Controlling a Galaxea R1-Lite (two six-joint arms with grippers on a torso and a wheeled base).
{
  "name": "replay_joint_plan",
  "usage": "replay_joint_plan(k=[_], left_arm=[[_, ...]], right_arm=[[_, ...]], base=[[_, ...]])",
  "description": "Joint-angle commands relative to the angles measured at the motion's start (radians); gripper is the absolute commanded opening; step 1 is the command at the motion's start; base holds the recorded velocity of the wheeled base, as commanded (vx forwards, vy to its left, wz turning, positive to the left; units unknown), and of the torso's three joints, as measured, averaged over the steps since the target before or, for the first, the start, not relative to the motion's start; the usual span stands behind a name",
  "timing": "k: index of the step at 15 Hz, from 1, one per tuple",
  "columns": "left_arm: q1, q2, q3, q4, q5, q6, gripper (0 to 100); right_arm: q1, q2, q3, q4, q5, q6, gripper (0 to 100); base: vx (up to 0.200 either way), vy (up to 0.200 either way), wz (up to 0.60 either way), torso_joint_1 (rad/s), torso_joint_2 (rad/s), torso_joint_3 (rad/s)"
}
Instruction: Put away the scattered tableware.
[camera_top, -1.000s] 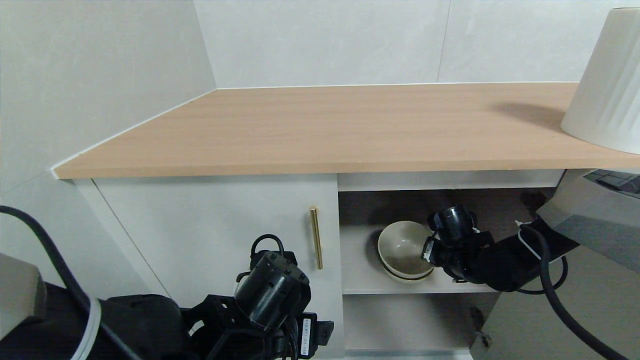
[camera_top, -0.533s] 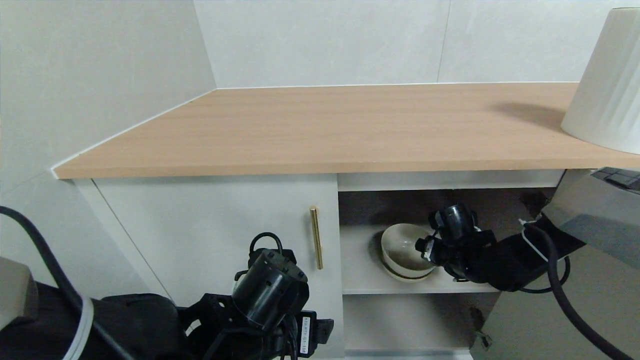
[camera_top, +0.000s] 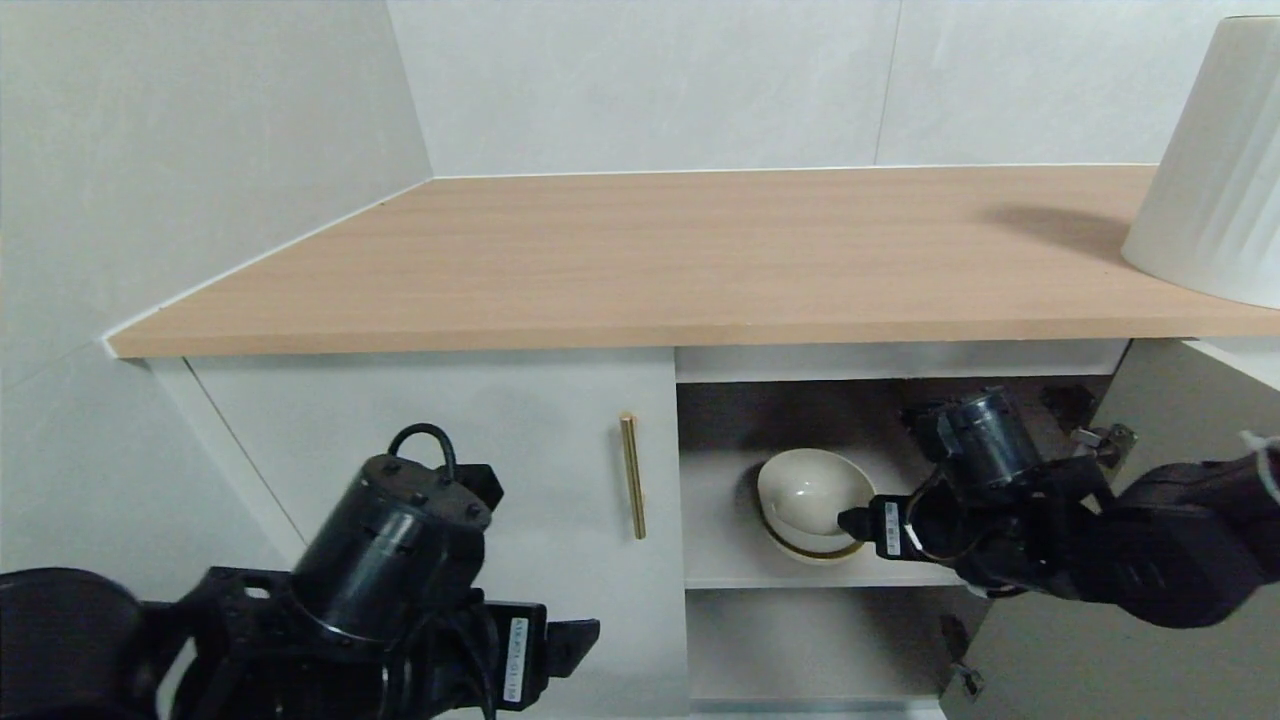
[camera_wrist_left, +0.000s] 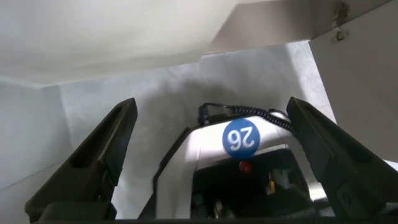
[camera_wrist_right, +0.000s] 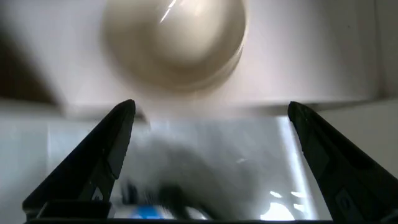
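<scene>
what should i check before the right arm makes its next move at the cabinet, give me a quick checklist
1. Bowls seated on the upper shelf: ok, stacked and resting there.
2. Right gripper empty: ok, open, nothing between its fingers.
3. Right gripper apart from the bowls: ok, they lie beyond its fingertips.
4. Right cabinet door shut: not ok, it stands open.
5. Left gripper empty: ok, open, low before the closed left door.

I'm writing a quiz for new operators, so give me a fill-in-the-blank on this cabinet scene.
The stacked bowls rest on the upper ____ inside the cabinet.
The right gripper is ____, holding nothing.
The door with the gold handle is ____.
Missing words: shelf; open; closed.
</scene>
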Motion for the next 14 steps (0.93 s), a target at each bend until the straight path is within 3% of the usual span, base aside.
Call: replay_joint_plan(k=[1,4,5,6,7,12,14], left_arm=[[0.023,-0.194,0.004,0.076,-0.002,0.004,100],[0.085,-0.239,0.007,0.104,-0.004,0.024,100],[0.134,-0.234,0.0,0.101,-0.004,0.065,100],[0.134,-0.241,-0.002,0.101,-0.004,0.098,100],[0.134,-0.242,-0.004,0.099,-0.004,0.108,100],[0.106,-0.234,0.003,0.101,-0.002,0.115,100],[0.105,-0.225,0.003,0.101,0.002,0.116,100]], right_arm=[[0.09,-0.293,0.092,0.144,0.075,-0.065,100],[0.11,-0.463,0.093,0.29,0.119,-0.059,100],[0.106,-0.529,0.09,0.347,0.132,-0.055,100],[0.098,-0.549,0.089,0.37,0.133,-0.044,100],[0.09,-0.549,0.087,0.374,0.133,-0.041,100],[0.079,-0.509,0.093,0.377,0.132,-0.039,100],[0.081,-0.497,0.101,0.376,0.132,-0.039,100]], base=[[0.0,0.0,0.0,0.0,0.0,0.0],[0.0,0.0,0.0,0.0,0.0,0.0],[0.0,0.0,0.0,0.0,0.0,0.0],[0.0,0.0,0.0,0.0,0.0,0.0],[0.0,0.0,0.0,0.0,0.0,0.0],[0.0,0.0,0.0,0.0,0.0,0.0],[-0.2,0.0,0.0,0.007,0.0,-0.002]])
